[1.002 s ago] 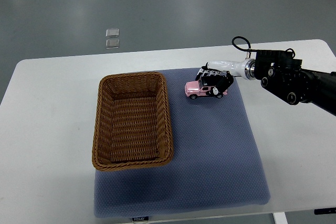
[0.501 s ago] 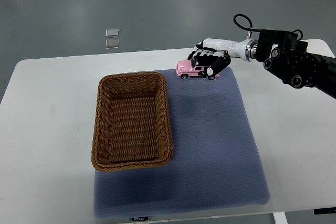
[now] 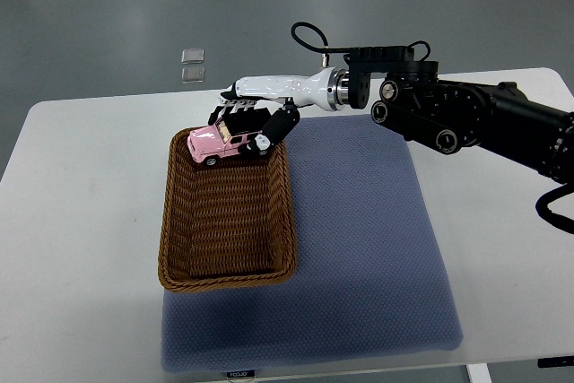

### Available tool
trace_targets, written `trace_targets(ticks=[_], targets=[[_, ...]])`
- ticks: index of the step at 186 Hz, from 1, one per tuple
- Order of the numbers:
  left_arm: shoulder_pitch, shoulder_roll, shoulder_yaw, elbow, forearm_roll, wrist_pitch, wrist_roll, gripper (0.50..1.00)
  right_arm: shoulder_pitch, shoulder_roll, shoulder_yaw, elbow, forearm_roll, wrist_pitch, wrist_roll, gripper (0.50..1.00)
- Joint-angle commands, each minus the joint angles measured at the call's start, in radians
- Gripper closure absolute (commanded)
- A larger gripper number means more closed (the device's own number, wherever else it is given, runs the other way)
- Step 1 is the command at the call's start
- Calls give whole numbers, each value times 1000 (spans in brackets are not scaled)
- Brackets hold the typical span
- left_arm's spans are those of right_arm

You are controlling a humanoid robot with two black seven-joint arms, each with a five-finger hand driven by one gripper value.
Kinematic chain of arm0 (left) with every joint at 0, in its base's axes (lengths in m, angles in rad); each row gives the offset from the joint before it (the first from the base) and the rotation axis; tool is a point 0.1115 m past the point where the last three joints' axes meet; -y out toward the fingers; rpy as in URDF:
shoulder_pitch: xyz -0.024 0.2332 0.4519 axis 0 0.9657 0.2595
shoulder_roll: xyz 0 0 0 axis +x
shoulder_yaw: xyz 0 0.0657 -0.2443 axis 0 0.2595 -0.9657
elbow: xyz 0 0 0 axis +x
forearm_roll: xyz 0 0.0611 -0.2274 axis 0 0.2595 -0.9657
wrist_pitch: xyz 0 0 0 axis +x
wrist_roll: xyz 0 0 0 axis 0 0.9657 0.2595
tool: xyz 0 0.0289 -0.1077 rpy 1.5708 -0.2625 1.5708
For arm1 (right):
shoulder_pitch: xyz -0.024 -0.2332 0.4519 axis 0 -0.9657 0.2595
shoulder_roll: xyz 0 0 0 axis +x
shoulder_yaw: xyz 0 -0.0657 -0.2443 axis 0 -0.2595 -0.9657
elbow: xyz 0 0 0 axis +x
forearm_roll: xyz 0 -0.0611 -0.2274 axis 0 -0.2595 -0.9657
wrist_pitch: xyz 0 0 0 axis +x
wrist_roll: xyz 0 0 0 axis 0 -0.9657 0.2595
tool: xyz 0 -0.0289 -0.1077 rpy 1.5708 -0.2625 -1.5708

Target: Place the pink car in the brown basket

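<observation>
The car (image 3: 215,143) is grasped in the right robot hand (image 3: 249,123) above the basket (image 3: 285,213) rim at 12 o'clock. It should be carried toward 6 o'clock, lowered, then released.

White table (image 3: 81,221) on grey floor (image 3: 108,6); blue mat (image 3: 359,266).

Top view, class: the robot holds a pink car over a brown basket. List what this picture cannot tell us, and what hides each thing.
- Top view: the far side of the pink car is covered by the right hand.
- Top view: how high the car hangs above the brown basket cannot be judged from a steep downward look.
- Top view: the two small clear items on the floor are too small to identify.
- Top view: the right arm is cut off by the right edge.
</observation>
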Motion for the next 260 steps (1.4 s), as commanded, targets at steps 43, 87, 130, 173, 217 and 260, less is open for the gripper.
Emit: trace_targets(ticks=[43, 87, 130, 173, 217, 260], targets=[[-1, 0, 0, 0, 0, 1, 0, 500, -58, 62, -9, -5, -17, -2, -12, 955], [-1, 0, 1, 0, 0, 0, 0, 500, -107, 62, -7, -11, -15, -12, -14, 652], [-1, 0, 1, 0, 0, 0, 0, 500, -113, 62, 13, -11, 0, -17, -12, 589], [-1, 0, 0, 0, 0, 0, 0, 500, -127, 29, 132, -43, 241, -3, -17, 589], [1, 0, 0, 0, 0, 0, 0, 500, -181, -131, 137, -49, 658, 26, -141, 589], [-1, 0, 1, 0, 0, 1, 0, 500, -265, -223, 137, -49, 1069, 95, -216, 587]])
